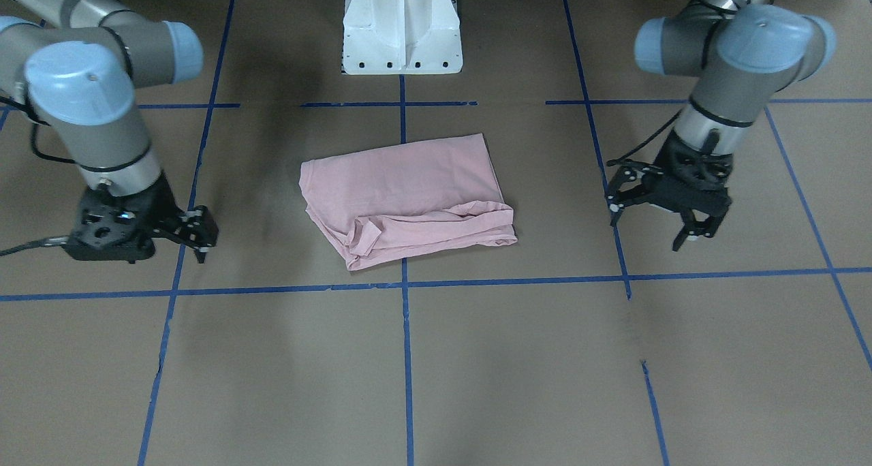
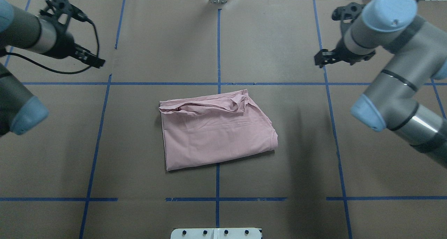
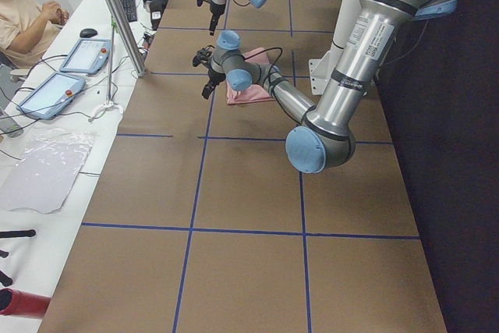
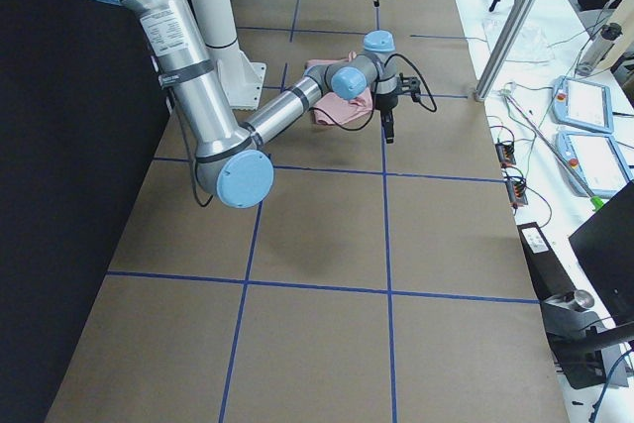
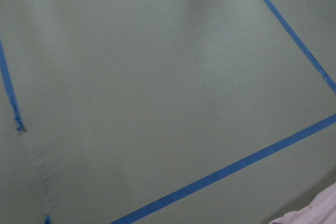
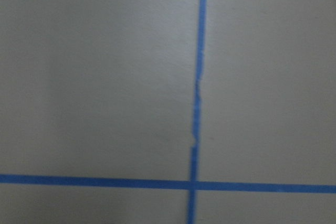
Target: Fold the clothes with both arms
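The pale pink T-shirt point(image 1: 409, 187) lies folded into a rough rectangle at the middle of the table, plain side up, so its print is hidden. It also shows in the overhead view point(image 2: 216, 134), with a bunched, wrinkled fold along the edge away from the robot. My left gripper point(image 1: 647, 227) hovers open and empty beside the shirt, well apart from it, and shows in the overhead view point(image 2: 83, 36). My right gripper point(image 1: 199, 244) hovers on the shirt's other side, also apart from it, and looks open and empty point(image 2: 326, 36). A pink corner shows in the left wrist view point(image 5: 315, 211).
The brown paper table point(image 2: 139, 40) carries a grid of blue tape lines point(image 2: 218, 83). The white pedestal base point(image 1: 402, 30) stands at the robot's edge. An operator point(image 3: 23, 13), tablets point(image 3: 86, 52) and a metal post point(image 3: 117, 13) are at the far side.
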Robot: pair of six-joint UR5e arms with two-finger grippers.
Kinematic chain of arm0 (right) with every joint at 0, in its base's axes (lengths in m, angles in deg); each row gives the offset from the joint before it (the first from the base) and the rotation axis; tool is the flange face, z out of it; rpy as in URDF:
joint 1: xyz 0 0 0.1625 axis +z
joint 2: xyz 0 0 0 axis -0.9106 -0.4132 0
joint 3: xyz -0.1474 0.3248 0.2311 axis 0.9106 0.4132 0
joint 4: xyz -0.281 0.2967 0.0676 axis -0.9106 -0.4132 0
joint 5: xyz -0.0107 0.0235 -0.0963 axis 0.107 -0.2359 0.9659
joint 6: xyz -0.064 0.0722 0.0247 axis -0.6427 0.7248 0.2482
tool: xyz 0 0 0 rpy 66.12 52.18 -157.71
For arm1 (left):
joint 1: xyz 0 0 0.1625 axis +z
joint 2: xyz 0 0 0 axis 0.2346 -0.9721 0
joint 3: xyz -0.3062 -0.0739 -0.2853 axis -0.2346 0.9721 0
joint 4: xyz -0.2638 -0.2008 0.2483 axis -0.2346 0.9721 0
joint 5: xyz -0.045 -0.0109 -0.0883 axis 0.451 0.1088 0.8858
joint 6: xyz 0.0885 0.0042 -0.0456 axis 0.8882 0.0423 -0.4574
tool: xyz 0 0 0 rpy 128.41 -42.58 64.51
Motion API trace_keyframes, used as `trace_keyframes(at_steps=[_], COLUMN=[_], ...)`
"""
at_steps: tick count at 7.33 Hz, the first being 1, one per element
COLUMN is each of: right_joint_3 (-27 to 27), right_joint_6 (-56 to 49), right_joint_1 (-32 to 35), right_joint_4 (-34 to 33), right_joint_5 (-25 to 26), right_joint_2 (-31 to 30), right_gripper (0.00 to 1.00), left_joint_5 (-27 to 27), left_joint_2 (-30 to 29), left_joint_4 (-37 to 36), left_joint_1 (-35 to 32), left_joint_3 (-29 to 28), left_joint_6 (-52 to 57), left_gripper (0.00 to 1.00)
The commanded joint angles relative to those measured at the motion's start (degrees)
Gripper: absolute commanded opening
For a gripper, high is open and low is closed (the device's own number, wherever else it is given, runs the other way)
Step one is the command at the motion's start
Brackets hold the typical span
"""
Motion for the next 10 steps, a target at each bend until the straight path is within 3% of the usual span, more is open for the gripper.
trace_keyframes(at_steps=[1, 2, 3, 4, 5, 6, 7, 9, 10], right_joint_3=[-2.13, -1.96, 1.53, 5.04, 5.77, 4.82, 3.86, -3.76, -5.45], right_joint_6=[-17.45, -22.49, -23.06, -22.81, -23.15, -24.55, -28.39, -30.96, -32.63], right_joint_1=[12.41, 18.74, 22.11, 24.23, 28.17, 32.38, 34.34, 36.89, 38.73], right_joint_4=[6.95, 7.95, 8.13, 9.96, 10.24, 9.63, 8.93, -3.41, -7.21], right_joint_5=[-11.21, -16.57, -17.15, -17.06, -18.72, -21.26, -23.81, -24.63, -24.27], right_joint_2=[-15.01, -22.38, -27.59, -28.69, -29.74, -31.32, -32.20, -32.39, -32.48], right_gripper=[1.00, 1.00, 1.00, 1.00, 1.00, 1.00, 1.00, 1.00, 1.00], left_joint_5=[7.60, 9.89, 9.83, 9.48, 10.26, 13.23, 15.78, 15.89, 16.07], left_joint_2=[6.48, 12.77, 15.88, 16.87, 18.53, 18.98, 19.16, 16.20, 16.79], left_joint_4=[-0.34, 0.44, 0.54, 0.36, -0.07, -1.82, -7.75, -26.19, -28.27], left_joint_1=[-13.13, -16.42, -16.80, -18.11, -23.86, -25.49, -28.11, -35.41, -35.87], left_joint_3=[-0.34, -0.09, -1.22, -2.88, -4.55, -4.74, -3.96, -3.60, -3.86], left_joint_6=[18.51, 19.20, 18.95, 19.30, 19.39, 19.39, 21.39, 36.04, 36.17], left_gripper=[1.00, 1.00, 1.00, 1.00, 1.00, 1.00, 1.00, 1.00, 1.00])
